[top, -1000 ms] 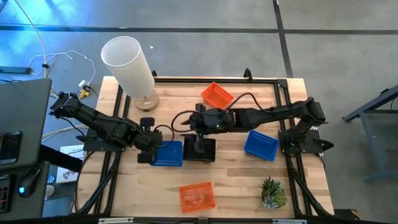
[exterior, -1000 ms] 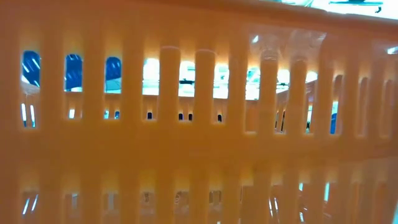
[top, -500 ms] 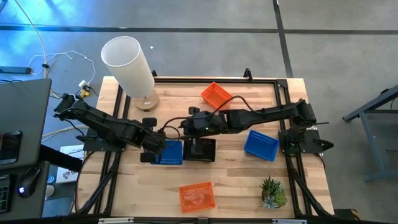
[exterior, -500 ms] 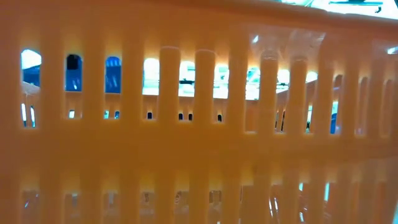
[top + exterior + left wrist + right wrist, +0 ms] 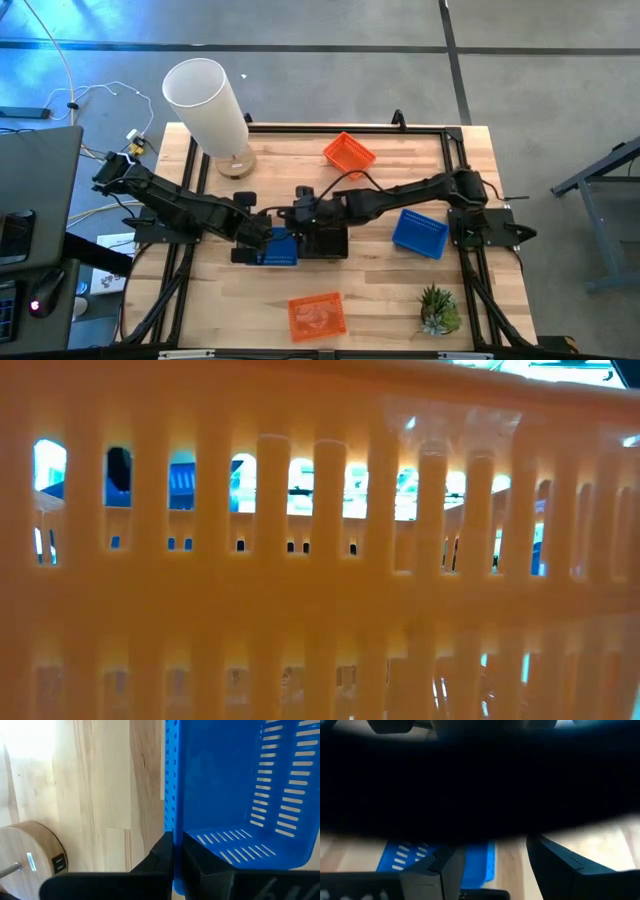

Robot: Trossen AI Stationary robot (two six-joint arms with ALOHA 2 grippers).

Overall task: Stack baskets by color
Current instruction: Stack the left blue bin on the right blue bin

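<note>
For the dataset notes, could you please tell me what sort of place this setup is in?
Probably a robotics lab or workshop: a wooden table with a black frame stands on a bare grey concrete floor, loose cables trail beside it, and a desk with a keyboard sits alongside.

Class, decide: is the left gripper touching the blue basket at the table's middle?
Touching. The left wrist view shows the left gripper shut on the blue basket's wall, fingers on either side.
</note>
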